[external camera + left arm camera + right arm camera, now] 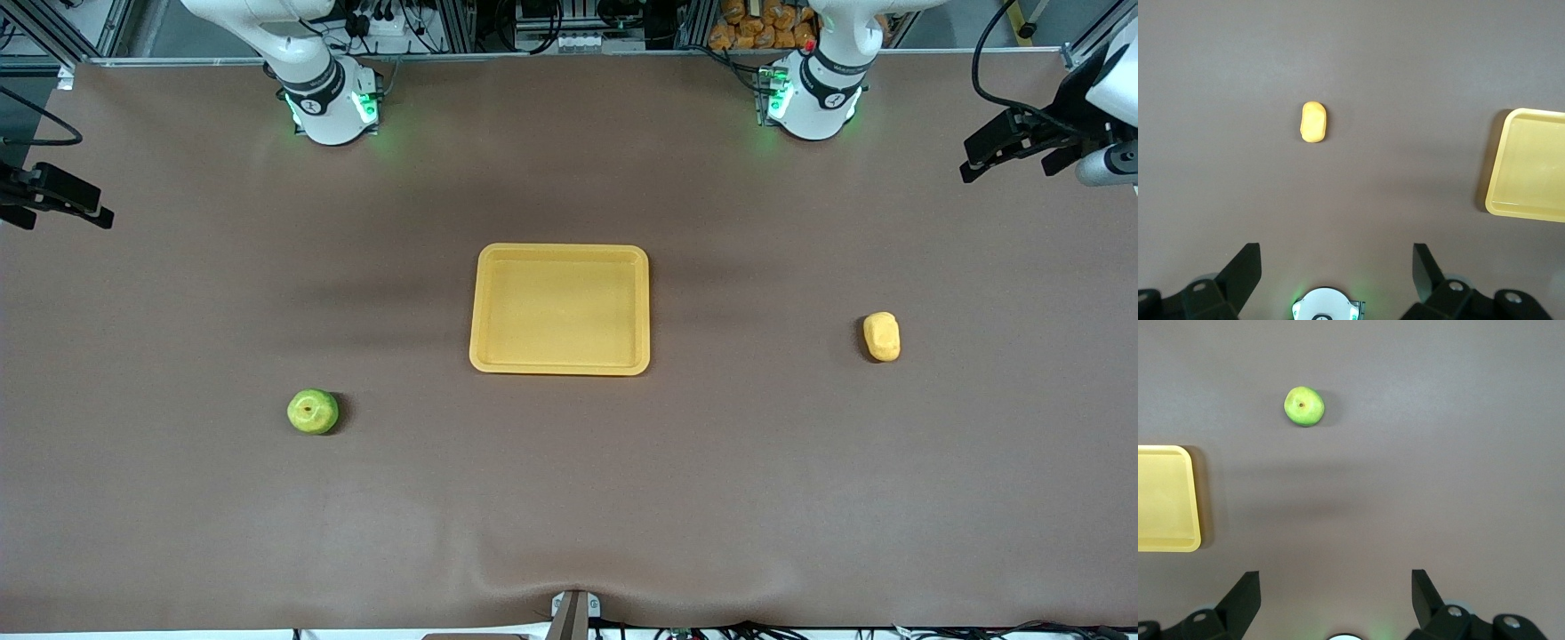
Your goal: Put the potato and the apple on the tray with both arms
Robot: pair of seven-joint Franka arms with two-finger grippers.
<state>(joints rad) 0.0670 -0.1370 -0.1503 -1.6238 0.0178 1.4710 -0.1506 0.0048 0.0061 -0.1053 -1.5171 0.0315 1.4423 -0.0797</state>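
Note:
The yellow-orange tray (560,252) lies empty at the table's middle. The pale yellow potato (881,336) lies on the mat toward the left arm's end. The green apple (312,412) lies toward the right arm's end, nearer the front camera than the tray. My left gripper (1337,267) is open and empty, high over the table by its own base; the potato (1313,121) and a tray corner (1528,163) show below it. My right gripper (1336,590) is open and empty, equally high; the apple (1303,406) and a tray edge (1165,499) show below. In the front view the left gripper (1013,149) and the right gripper (55,197) hang at the table's ends.
The brown mat (569,498) covers the whole table. The arm bases (331,105) (811,100) glow green along the edge farthest from the front camera. A small bracket (573,613) sits at the nearest edge.

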